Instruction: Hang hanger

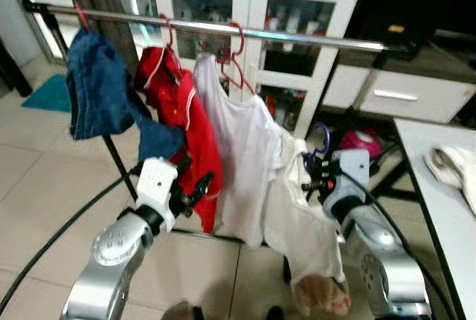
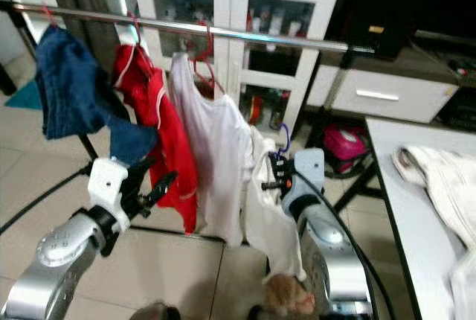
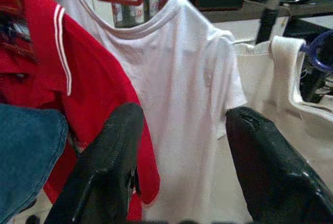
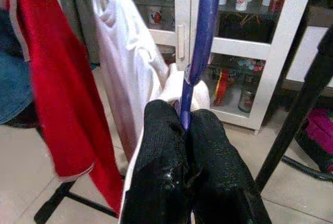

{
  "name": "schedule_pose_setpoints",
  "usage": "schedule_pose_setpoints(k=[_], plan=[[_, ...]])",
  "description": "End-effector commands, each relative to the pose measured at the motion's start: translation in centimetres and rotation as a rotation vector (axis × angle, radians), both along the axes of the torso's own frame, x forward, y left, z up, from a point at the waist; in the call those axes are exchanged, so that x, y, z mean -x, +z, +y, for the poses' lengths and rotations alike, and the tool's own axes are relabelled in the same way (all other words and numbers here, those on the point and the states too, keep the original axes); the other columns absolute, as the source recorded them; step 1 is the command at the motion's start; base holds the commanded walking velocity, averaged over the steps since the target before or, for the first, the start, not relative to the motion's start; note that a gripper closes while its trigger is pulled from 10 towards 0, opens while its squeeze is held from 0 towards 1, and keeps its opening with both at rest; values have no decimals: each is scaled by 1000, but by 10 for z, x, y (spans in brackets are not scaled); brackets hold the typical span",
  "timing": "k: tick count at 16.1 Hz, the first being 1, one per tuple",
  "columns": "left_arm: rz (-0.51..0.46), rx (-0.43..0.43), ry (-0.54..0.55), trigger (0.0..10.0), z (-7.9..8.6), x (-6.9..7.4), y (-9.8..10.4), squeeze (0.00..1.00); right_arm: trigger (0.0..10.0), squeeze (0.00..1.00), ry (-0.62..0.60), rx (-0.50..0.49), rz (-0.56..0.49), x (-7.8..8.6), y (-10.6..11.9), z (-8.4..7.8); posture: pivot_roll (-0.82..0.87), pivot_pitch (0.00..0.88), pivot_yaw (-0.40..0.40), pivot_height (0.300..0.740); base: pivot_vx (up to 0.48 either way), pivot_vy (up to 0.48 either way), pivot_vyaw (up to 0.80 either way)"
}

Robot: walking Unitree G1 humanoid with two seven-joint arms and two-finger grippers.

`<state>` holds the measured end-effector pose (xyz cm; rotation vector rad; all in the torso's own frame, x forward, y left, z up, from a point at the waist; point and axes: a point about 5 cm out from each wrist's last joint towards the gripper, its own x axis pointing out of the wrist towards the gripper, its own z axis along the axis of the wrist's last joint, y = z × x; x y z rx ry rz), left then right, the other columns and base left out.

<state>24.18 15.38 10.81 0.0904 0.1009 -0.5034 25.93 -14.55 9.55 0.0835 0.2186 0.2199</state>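
Observation:
A purple hanger [image 4: 200, 41] carries a cream shirt [image 1: 301, 219] and is held well below the silver rail [image 1: 297, 37]. My right gripper [image 4: 184, 125] is shut on the purple hanger's stem, and the hook [image 1: 321, 138] rises above it. On the rail hang a blue garment [image 1: 97, 93], a red shirt [image 1: 182, 112] and a white T-shirt [image 1: 238, 149] on red hangers. My left gripper [image 3: 179, 146] stands open in front of the red shirt and white T-shirt [image 3: 182, 78], holding nothing.
A white glass-door cabinet [image 1: 260, 7] stands behind the rail. A white table [image 1: 439, 208] with a folded cloth [image 1: 450, 167] is at the right. A pink object [image 1: 361, 141] lies on the floor under the rail's right end. The rack's black leg [image 4: 296, 109] is close by.

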Motion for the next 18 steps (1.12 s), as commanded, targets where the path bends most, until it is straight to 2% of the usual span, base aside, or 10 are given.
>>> schedule_pose_setpoints(k=[1, 7, 10, 11, 12, 14, 16, 17, 18], plan=[[-3, 5, -5, 10000, -2, 1, 1, 0, 10000, 0, 1, 1, -39, -3, 10, -1, 1, 0, -13, 740, -255, 0, 0], [-4, 5, -11, 10000, -2, 0, 1, 0, 10000, 0, 23, 14, -36, -3, 12, 0, -1, 0, -11, 740, -166, 0, 0], [8, -29, -49, 10000, -4, -3, -1, 0, 10000, 0, 163, 74, -64, -3, 18, 8, -4, 0, -13, 740, 0, 0, 0], [4, -5, -70, 10000, -7, -5, 1, 106, 3059, 0, 233, 68, -70, -1, 21, 14, -5, 0, -15, 740, 0, 0, 0], [21, 24, -110, 10000, -12, -8, 3, 1000, 0, 0, 288, 61, -73, -1, 24, 18, -7, 0, -17, 740, 0, 0, 0], [36, 37, -173, 10000, -26, -14, 6, 1000, 0, 0, 377, 69, -92, 1, 30, 26, -11, 0, -17, 740, 0, 0, 0], [74, 32, -164, 10000, -34, -23, 3, 1000, 0, 0, 427, 59, -104, 1, 35, 31, -19, 0, -18, 740, 0, 0, 0], [116, 75, -204, 10000, -47, -24, 1, 63, 0, 0, 447, 53, -114, -1, 37, 34, -21, 0, -18, 740, 0, 0, 0], [133, 82, -202, 10000, -50, -25, 0, 0, 0, 0, 453, 49, -118, -2, 38, 36, -21, 0, -17, 740, 0, 0, 0]])
